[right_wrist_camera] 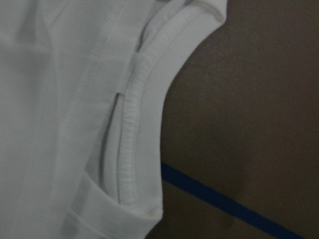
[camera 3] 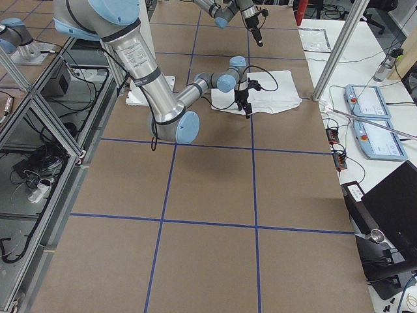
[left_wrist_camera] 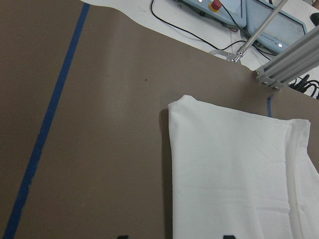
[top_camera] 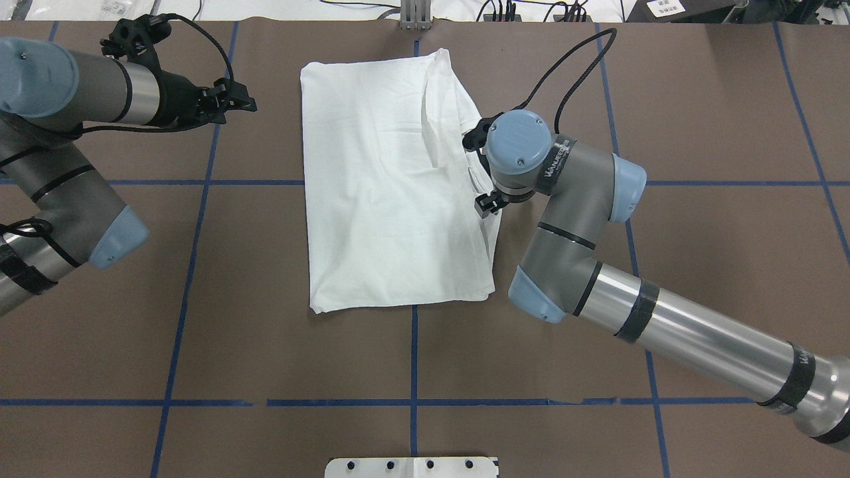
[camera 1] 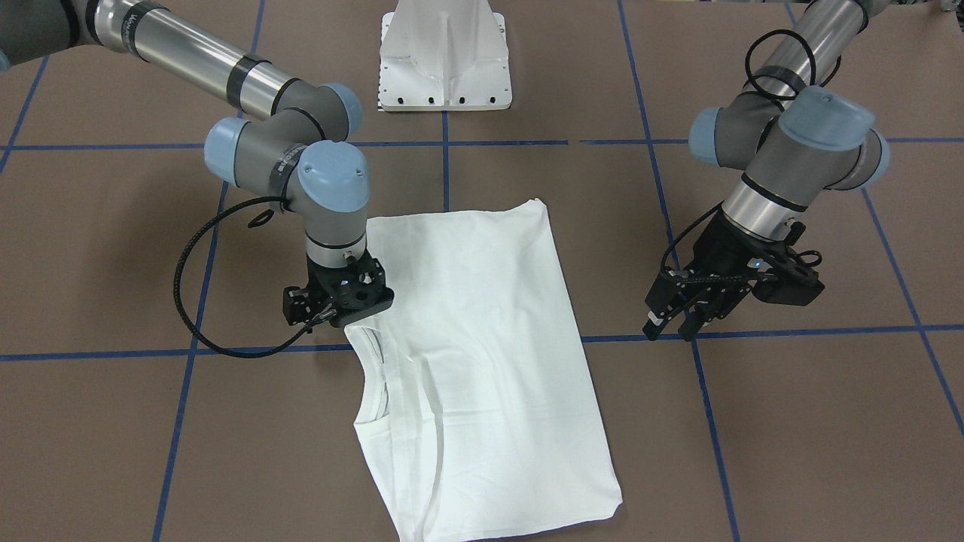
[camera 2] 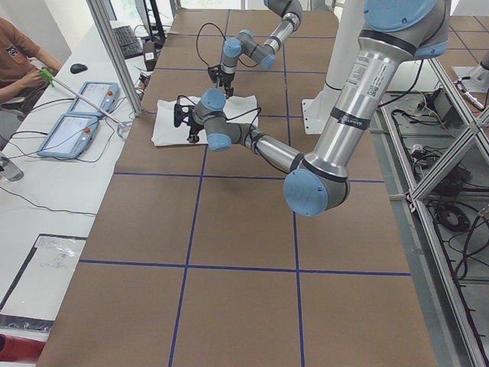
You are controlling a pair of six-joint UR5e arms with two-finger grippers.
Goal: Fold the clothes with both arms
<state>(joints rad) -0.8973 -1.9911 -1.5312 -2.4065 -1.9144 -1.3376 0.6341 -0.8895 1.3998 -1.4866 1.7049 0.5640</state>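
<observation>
I see the white shirt (camera 1: 482, 354) lying folded into a long panel on the brown table (camera 1: 791, 421), with its collar (camera 1: 374, 376) on the view's left edge. The right gripper (camera 1: 339, 297) points straight down at that edge, just beyond the collar, and its fingers are hidden beneath it. The left gripper (camera 1: 672, 325) is well apart on the view's right, tilted over a blue tape line (camera 1: 828, 330), jaws spread and holding nothing. The white base (camera 1: 444, 60) stands at the far side.

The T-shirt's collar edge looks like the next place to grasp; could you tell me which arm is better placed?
Probably the right arm: the right hand hangs directly over the T-shirt at the collar, while the left hand hovers open over bare table, apart from the cloth.
</observation>
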